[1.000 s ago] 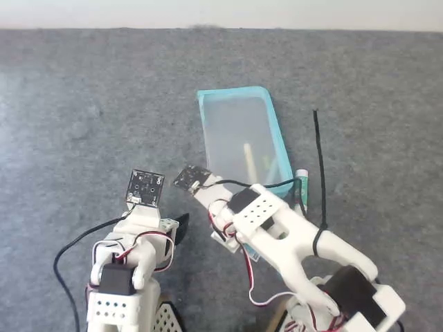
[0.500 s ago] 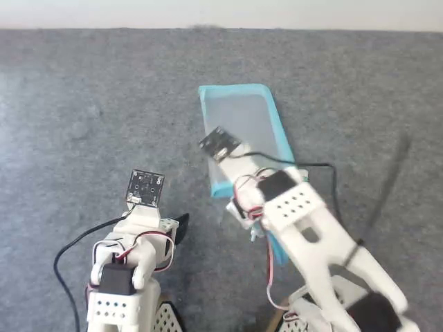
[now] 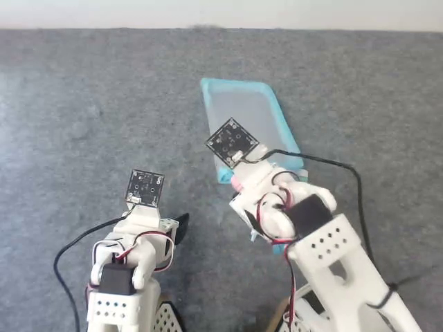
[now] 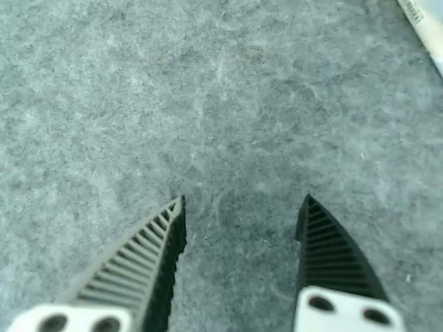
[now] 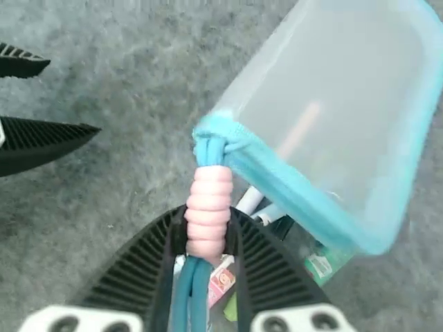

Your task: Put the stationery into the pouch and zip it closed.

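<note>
- The worktop (image 3: 83, 104) is showing a grey, matt, fuzzy cloth covering, like felt.
- The pouch (image 5: 332, 104) is showing a smooth, frosted, see-through plastic panel, with turquoise woven cloth binding along its edges.
- The zip pull (image 5: 210, 187) is looking like ribbed pink soft plastic on turquoise cord.
- The right claw (image 5: 206, 216) and left claw (image 4: 243, 199) are showing black, matt, ribbed plastic fingers on smooth white plastic bases.
</note>
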